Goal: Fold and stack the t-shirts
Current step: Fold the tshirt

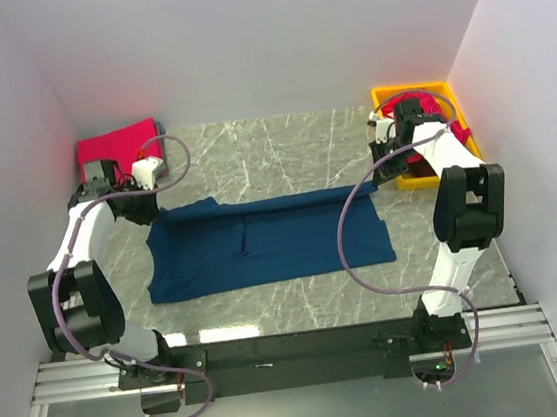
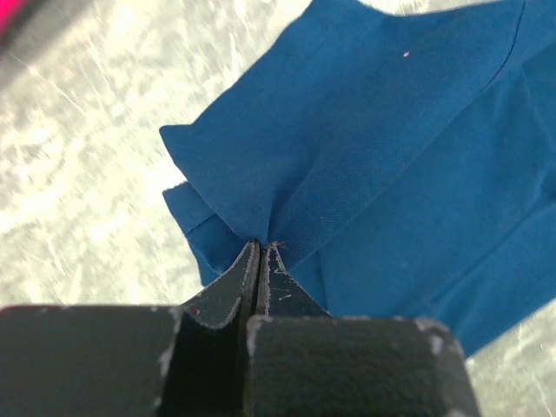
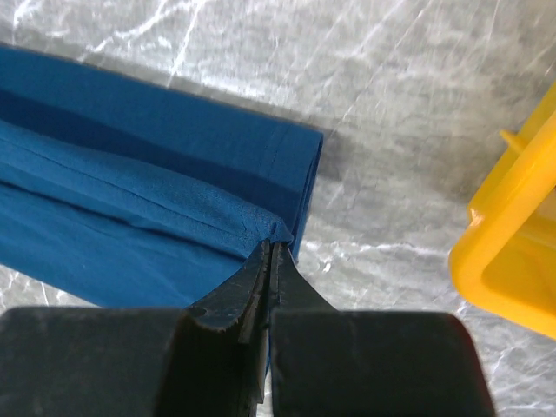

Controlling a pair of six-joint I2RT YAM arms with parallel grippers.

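The navy blue t-shirt [image 1: 262, 241] lies spread across the middle of the marble table, its far edge folded over. My left gripper [image 1: 161, 210] is shut on the shirt's far left corner; the left wrist view shows the cloth [image 2: 382, 156] pinched at my closed tips [image 2: 263, 245]. My right gripper [image 1: 384, 178] is shut on the far right corner, where cloth [image 3: 130, 200] bunches at the closed tips [image 3: 271, 247]. A folded red-pink t-shirt [image 1: 115, 144] lies at the back left. More red-pink t-shirts [image 1: 440, 109] fill the bin.
A yellow plastic bin [image 1: 398, 92] stands at the back right, close behind my right gripper; its corner shows in the right wrist view [image 3: 512, 252]. White walls close in the table on three sides. Cables loop from both arms over the table.
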